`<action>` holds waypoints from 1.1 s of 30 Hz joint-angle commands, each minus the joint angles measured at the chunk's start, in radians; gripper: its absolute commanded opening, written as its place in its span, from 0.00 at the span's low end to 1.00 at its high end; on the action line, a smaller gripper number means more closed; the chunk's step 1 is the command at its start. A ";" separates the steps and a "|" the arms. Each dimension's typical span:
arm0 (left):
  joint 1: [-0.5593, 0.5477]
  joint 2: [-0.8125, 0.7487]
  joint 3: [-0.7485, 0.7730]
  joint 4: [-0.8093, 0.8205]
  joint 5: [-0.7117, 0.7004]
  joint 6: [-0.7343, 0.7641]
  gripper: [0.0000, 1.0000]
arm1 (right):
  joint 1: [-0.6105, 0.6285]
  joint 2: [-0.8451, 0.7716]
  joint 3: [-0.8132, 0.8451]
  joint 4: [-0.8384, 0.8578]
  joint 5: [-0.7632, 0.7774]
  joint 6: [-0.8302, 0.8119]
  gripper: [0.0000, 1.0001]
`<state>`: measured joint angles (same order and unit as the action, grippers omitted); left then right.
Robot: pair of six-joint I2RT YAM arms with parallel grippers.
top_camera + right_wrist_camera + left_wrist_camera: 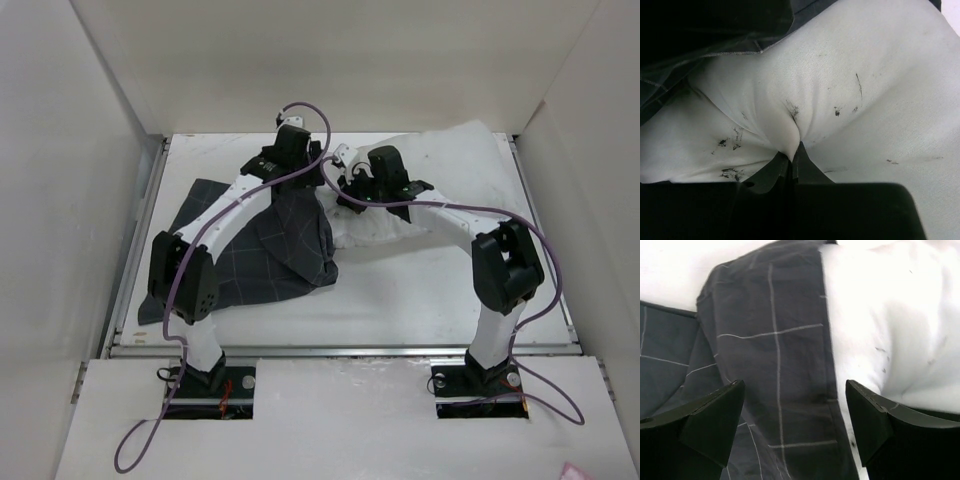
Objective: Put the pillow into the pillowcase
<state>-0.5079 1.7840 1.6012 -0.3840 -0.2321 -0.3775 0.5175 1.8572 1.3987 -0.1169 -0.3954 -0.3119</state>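
Nearest the camera, two arms stood bolted at the front edge of the white bench (420, 300): the left arm (225, 215) and the right arm (505, 265), each trailing one purple cable. Beyond their elbows lay the one pillowcase (270, 250), a dark grey checked sack spread over the left half of the bench, partly under the left arm. Its right edge was bunched up against the one pillow (450, 160), which lay further back and to the right, reaching the far right corner. The left tool (795, 387) hung over the line where the pillowcase hem met the pillow. Its two fingers (710, 420) were spread wide, with dark cloth below one and white stuffing below the other; whether they touched the fabric could not be told. The right tool (792, 152) was pressed together on a raised fold of the pillow's speckled white cover, pinching it close to the pillowcase mouth, whose dark cloth draped over the pillow's end just beyond. Most of the pillow lay outside the sack.
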 commanded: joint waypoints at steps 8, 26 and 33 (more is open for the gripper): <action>0.003 -0.045 -0.024 0.011 0.083 0.133 0.46 | 0.012 0.005 -0.043 0.031 -0.016 0.065 0.00; 0.003 -0.106 0.143 0.110 0.048 0.157 0.00 | 0.012 -0.231 -0.158 0.212 -0.132 0.096 0.00; 0.003 -0.156 0.071 -0.030 0.139 0.161 0.01 | 0.021 -0.176 -0.167 0.203 -0.079 0.096 0.00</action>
<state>-0.5083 1.6993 1.7069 -0.3531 -0.1341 -0.2173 0.5205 1.6665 1.2354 0.0139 -0.4564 -0.2306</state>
